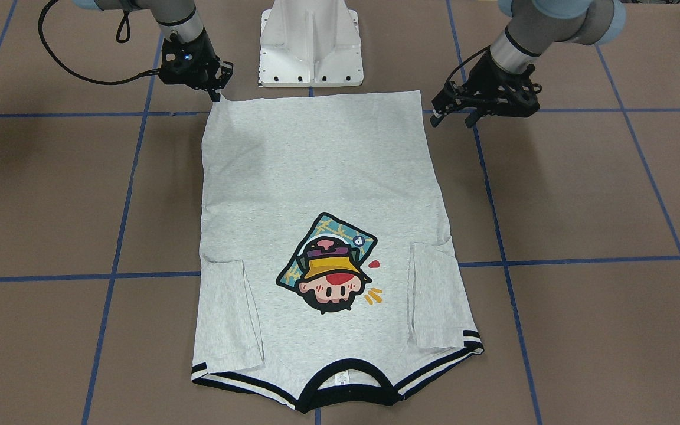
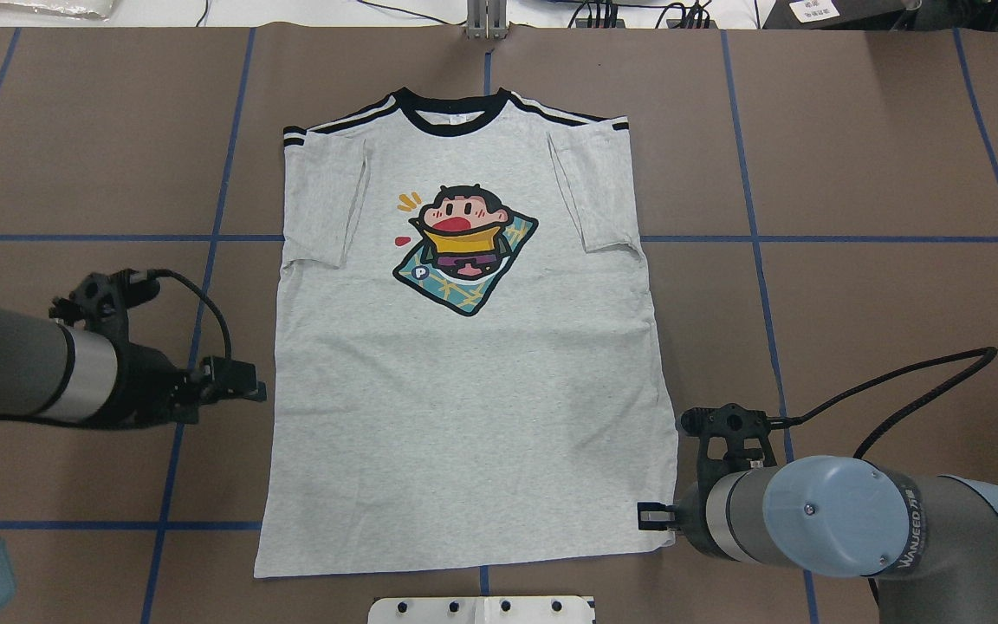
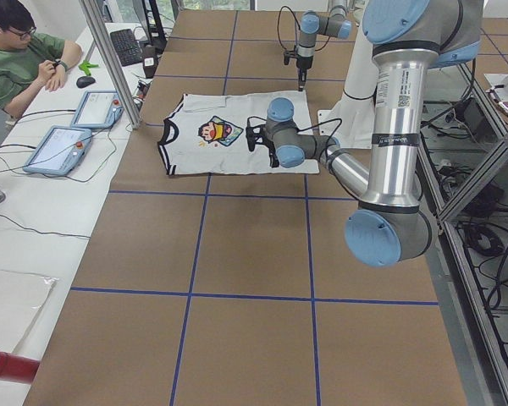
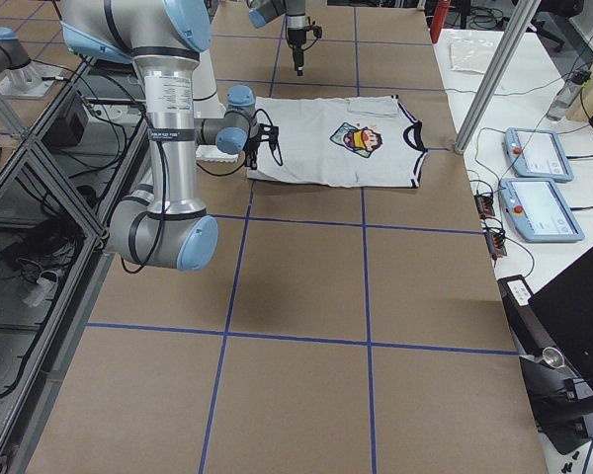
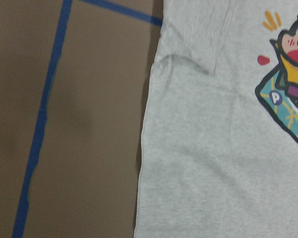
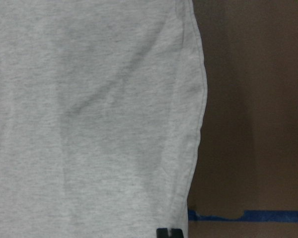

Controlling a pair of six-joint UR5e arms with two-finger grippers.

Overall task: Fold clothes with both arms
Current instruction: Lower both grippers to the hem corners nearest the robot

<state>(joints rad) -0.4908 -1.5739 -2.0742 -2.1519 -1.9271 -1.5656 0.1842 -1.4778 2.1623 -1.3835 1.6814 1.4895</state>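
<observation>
The light grey T-shirt (image 1: 316, 177) (image 2: 464, 416) lies flat and face up on the brown table, its sleeves folded inward. Its black collar points away from the robot's base. My right gripper (image 1: 217, 95) (image 2: 648, 516) is at the hem corner nearest the base, fingers together on the cloth. Two black fingertips show at the shirt's edge (image 6: 196, 124) in the right wrist view. My left gripper (image 1: 452, 121) (image 2: 252, 386) hovers open just outside the shirt's other long edge (image 5: 144, 148), holding nothing.
The white pedestal base (image 1: 310, 47) (image 2: 482, 609) stands just behind the hem. Blue tape lines (image 2: 204, 236) cross the brown table cover. A person (image 3: 17, 51) sits at a side desk with tablets (image 3: 55, 148) beyond the collar end.
</observation>
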